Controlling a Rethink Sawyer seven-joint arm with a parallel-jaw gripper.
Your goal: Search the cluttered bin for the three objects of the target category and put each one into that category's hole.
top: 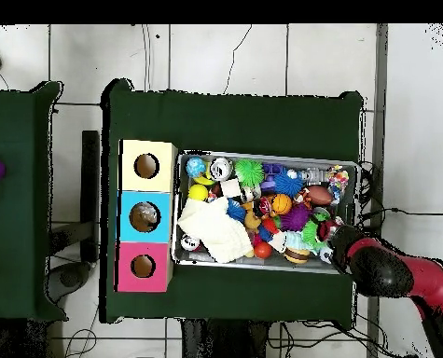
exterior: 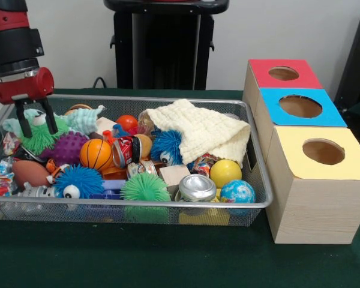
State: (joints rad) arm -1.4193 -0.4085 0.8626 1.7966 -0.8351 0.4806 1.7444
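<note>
The silver wire-mesh bin (exterior: 168, 204) is full of toys; in the overhead view (top: 267, 155) it lies right of the boxes. My red and black gripper (exterior: 38, 129) is low over the bin's far left corner, open. Its fingers (exterior: 24, 127) stand on either side of a green spiky ball (exterior: 41, 139). A pale mint, bumpy cloth-like thing lies behind it, showing just right of it and just left. In the overhead view the gripper (top: 341, 235) is at the bin's right end.
Three wooden boxes with holes stand right of the bin: red top (exterior: 283, 73), blue top (exterior: 300, 107), yellow top (exterior: 323, 151). A cream cloth (exterior: 201, 129) covers the bin's back right. A red can (exterior: 127, 150), an orange ball (exterior: 96, 154) and spiky balls fill the middle.
</note>
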